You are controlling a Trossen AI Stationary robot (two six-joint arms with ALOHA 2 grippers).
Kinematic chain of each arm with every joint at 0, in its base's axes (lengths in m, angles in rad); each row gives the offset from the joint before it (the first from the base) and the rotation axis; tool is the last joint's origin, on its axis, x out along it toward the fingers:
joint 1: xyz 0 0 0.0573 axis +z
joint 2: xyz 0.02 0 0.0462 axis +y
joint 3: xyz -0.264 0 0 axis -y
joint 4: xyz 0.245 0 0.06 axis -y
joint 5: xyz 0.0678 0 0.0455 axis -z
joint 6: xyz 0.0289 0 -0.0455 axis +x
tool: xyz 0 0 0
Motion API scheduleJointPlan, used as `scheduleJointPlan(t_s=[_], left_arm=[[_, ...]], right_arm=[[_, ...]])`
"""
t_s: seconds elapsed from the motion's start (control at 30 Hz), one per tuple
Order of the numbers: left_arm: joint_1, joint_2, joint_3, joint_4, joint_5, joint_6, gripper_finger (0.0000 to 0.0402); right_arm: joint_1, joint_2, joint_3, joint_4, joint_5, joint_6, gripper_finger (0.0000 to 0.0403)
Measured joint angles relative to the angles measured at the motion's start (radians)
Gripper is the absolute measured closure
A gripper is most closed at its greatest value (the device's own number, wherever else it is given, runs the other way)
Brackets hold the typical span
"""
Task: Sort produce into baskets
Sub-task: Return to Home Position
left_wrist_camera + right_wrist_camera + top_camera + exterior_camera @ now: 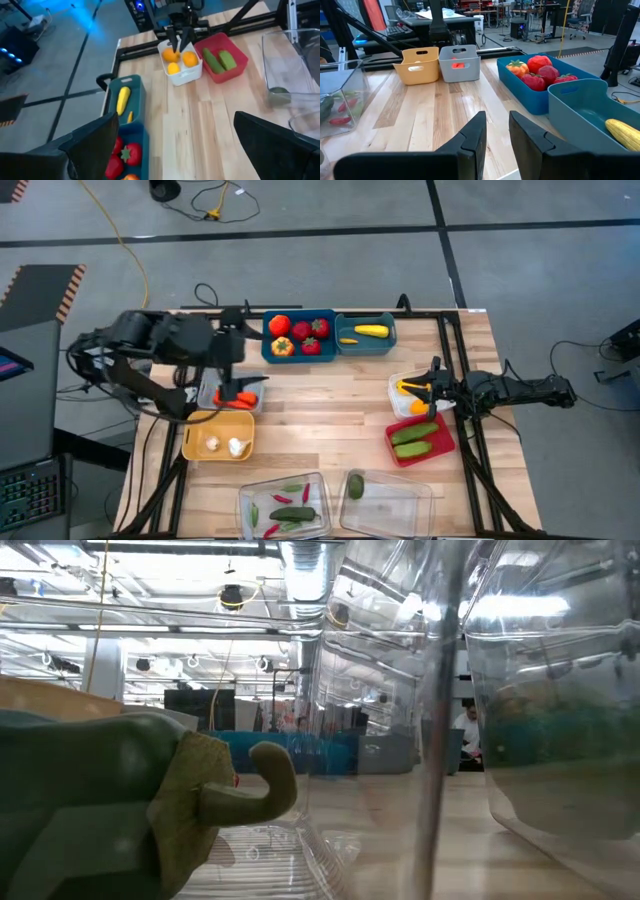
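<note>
Left gripper [175,117] is hanging spread and empty above the grey bin [462,72]; right gripper [496,116], slightly parted and holding nothing, is sitting over the white bin [189,77], right of it. Nearer than the grey bin, clear trays [400,508] are holding green and red produce [291,513]; beyond it, teal bins [530,102] are holding more. Nothing is lying loose, so sorting is looking finished.

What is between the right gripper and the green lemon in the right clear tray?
The magenta-red bin holding two cucumbers sits between the right gripper, above the white bin, and the green lemon; nothing else does.
</note>
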Motion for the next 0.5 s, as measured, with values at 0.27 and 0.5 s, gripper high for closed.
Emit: scheduleJointPlan(t_s=[0.27, 0.5], left_arm=[[0.000, -0.076, 0.000, -0.133, -0.021, -0.004, 0.0083], [0.000, -0.076, 0.000, -0.355, -0.020, -0.014, 0.0184]], right_arm=[[0.000, 0.000, 0.000, 0.000, 0.000, 0.000, 0.0291], [0.000, 0.000, 0.000, 0.000, 0.000, 0.000, 0.0291]])
